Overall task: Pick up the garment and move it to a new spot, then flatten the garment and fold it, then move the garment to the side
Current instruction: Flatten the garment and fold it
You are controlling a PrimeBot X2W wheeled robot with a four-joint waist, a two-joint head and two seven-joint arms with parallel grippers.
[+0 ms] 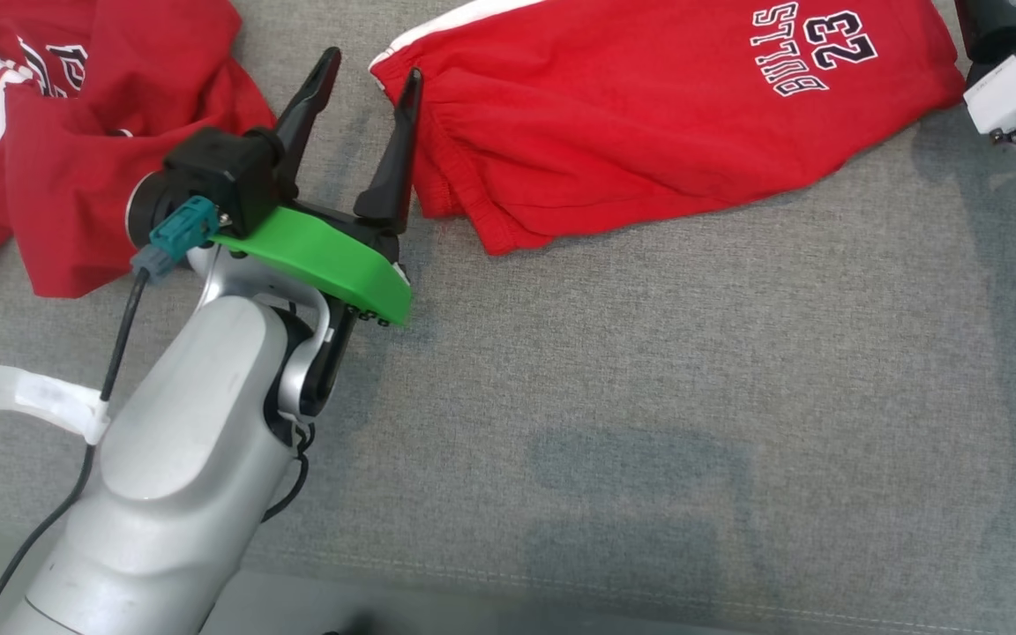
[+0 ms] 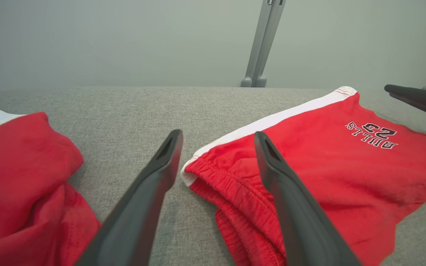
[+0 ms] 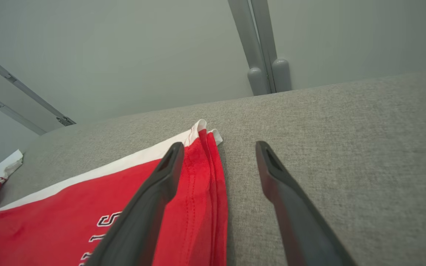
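two grippers, both empty. left gripper has its fingers spread wide with nothing between them, parked at the left end of the red shorts, one finger just beside the elastic waistband (touching or not, can't tell). right gripper fingers also apart, nothing clamped, straddling the right end of the shorts at the leg hem, one finger over the cloth and the other over the bare grey fabric surface. shorts lie on the far side of the surface, centre to right, white side stripe along the far edge, "bulls 23" print facing up. hem shows stacked layers in the right wrist view, so i judge the fold done and the cloth fairly flat. one gripper per end makes sense: both ends can be pinched together so the fold doesn't fall open when carried. remaining step looks like the move to the side. second red garment sits bunched at far left, apart from the shorts, probably not the one being worked. risk: grabbing only the top layer would undo the fold.
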